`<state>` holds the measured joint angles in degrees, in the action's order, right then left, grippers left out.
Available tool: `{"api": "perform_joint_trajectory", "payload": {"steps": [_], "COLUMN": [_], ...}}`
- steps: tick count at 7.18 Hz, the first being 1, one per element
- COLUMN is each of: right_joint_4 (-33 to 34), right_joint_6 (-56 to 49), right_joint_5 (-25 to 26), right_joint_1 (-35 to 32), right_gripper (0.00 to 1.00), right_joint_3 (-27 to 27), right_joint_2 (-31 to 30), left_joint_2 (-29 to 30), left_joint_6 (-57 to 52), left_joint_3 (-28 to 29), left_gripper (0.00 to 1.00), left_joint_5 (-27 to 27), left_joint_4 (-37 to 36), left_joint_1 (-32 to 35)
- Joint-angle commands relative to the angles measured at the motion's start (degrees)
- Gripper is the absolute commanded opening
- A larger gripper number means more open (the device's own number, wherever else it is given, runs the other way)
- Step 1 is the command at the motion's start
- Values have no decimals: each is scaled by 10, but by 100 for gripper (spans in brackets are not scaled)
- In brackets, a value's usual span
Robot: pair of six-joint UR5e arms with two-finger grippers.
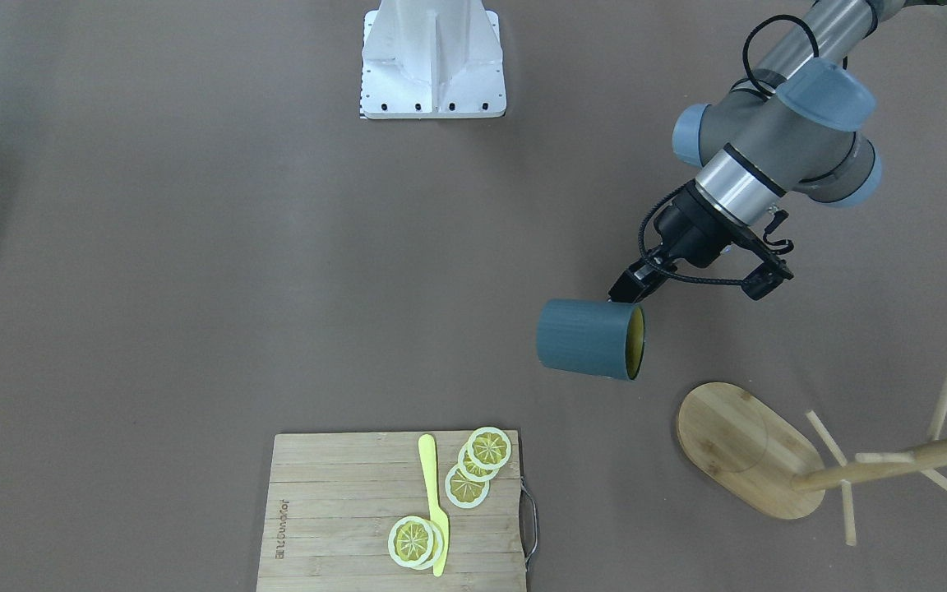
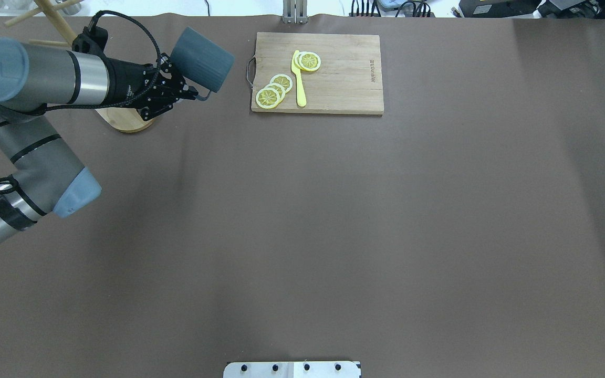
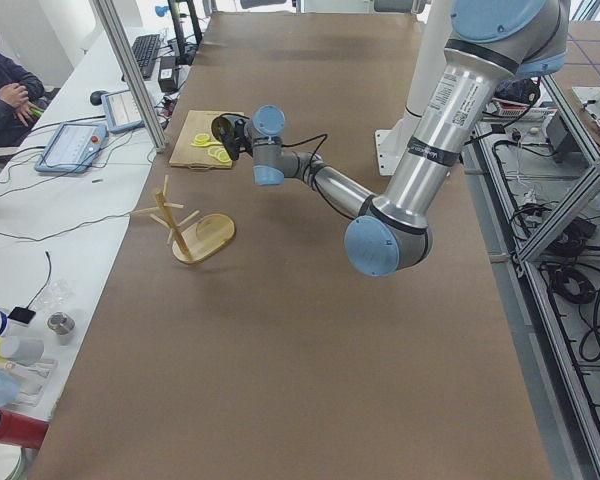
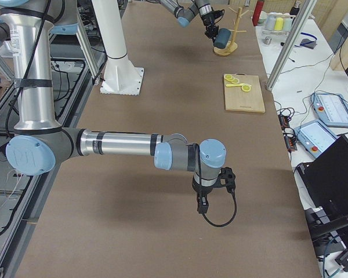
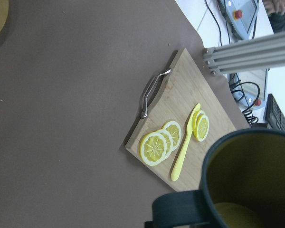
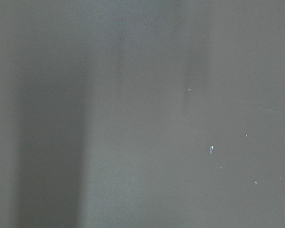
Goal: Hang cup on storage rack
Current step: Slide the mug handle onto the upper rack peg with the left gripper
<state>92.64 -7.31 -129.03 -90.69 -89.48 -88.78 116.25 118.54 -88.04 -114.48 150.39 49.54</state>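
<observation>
The slate-blue cup (image 1: 588, 339) with a yellow interior hangs on its side above the table, mouth towards the rack. My left gripper (image 1: 634, 284) is shut on its handle (image 2: 206, 96), and the cup (image 2: 202, 59) sticks out beyond the fingers. In the left wrist view the cup's rim and handle (image 5: 180, 209) fill the lower right. The storage rack (image 1: 741, 444), a bamboo mug tree with thin pegs, stands just beside the cup; in the overhead view its base (image 2: 124, 119) lies partly under my left wrist. My right gripper (image 4: 202, 202) hovers far off over bare table; whether it is open or shut, I cannot tell.
A wooden cutting board (image 1: 342, 510) with lemon slices (image 1: 486, 450) and a yellow knife (image 1: 434, 501) lies near the cup, on the side away from the rack. The white robot base (image 1: 432, 62) stands at the table's robot side. A person sits beyond the table (image 3: 5, 85).
</observation>
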Motion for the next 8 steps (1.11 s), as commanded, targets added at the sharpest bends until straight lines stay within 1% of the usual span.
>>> {"api": "perform_joint_trajectory", "payload": {"steps": [1,3,4,5,6,7,8], "right_joint_4": [0,0,0,0,-1,-1,-3], "right_joint_6": [0,-1,-1,-1,-2,-2,-2], "right_joint_5": [1,1,2,2,2,3,3], "right_joint_1": [1,1,1,1,1,1,1], "right_gripper": [100,100,100,100,100,100,100], "right_joint_3": [0,0,0,-1,-1,-2,-3], "right_joint_2": [1,1,1,2,2,2,2], "left_joint_2": [5,20,21,21,22,22,22], "left_joint_6": [128,258,315,393,447,485,530], "left_joint_3": [43,122,147,168,177,192,216], "left_gripper": [0,0,0,0,0,0,0], "left_joint_5": [0,6,7,7,8,23,42], "left_joint_4": [72,172,210,230,246,272,318], "left_joint_1": [13,33,42,63,78,84,84]}}
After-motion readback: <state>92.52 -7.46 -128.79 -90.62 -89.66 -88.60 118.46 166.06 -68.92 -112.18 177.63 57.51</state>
